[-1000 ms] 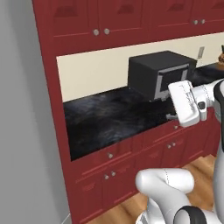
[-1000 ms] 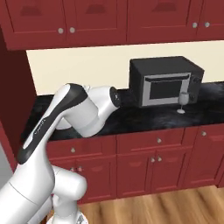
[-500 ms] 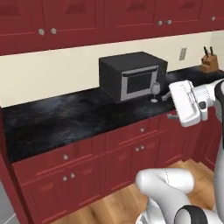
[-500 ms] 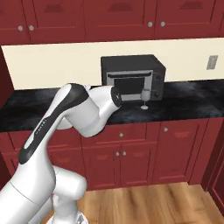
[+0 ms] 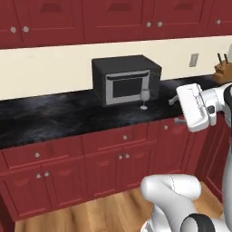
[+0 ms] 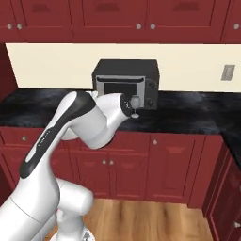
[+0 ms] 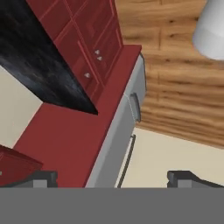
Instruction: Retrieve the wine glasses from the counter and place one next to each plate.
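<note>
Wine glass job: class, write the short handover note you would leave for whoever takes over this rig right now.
Gripper: open and empty; the hand view has its two fingertips wide apart with nothing between them, looking down at floor and cabinets.
Things: one wine glass stands upright on the counter, just in front of the microwave, at its right end. The arm is folded up near the base, not reaching toward the glass. No second glass and no plates can be made out from here.
Done: nothing delivered.
Left: grasp this glass, find the other glass and both plates, set one glass beside each.
</note>
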You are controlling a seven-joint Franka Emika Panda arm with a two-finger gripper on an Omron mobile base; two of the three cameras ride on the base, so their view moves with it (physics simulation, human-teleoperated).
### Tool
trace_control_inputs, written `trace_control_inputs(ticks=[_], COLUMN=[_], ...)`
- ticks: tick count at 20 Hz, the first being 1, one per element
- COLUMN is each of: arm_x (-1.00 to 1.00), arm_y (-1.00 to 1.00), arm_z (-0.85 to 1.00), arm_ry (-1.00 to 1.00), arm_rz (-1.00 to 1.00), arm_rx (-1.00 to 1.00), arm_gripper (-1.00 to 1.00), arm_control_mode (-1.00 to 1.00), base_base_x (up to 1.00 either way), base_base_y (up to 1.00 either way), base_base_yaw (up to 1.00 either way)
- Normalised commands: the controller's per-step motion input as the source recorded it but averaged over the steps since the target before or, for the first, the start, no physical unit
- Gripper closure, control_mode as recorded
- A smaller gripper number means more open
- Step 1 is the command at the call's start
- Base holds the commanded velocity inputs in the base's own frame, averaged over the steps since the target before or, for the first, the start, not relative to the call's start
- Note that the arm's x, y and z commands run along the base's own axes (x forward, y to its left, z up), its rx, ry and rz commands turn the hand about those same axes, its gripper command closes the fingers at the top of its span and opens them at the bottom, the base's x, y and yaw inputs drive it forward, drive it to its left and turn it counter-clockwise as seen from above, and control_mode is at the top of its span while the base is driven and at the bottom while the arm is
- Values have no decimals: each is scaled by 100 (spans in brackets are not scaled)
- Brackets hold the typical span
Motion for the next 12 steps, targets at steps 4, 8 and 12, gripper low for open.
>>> trace_control_inputs(ticks=[4, 8, 12], arm_x=[0, 0, 0], arm_y=[0, 0, 0], arm_z=[0, 0, 0], arm_ry=[0, 0, 0], arm_rz=[0, 0, 0], arm_rx=[0, 0, 0], arm_gripper=[-100, -100, -100], arm_control_mode=[100, 100, 100], base_base_x=[32, 82, 98], base_base_y=[-100, -94, -37], base_base_yaw=[38, 25, 15])
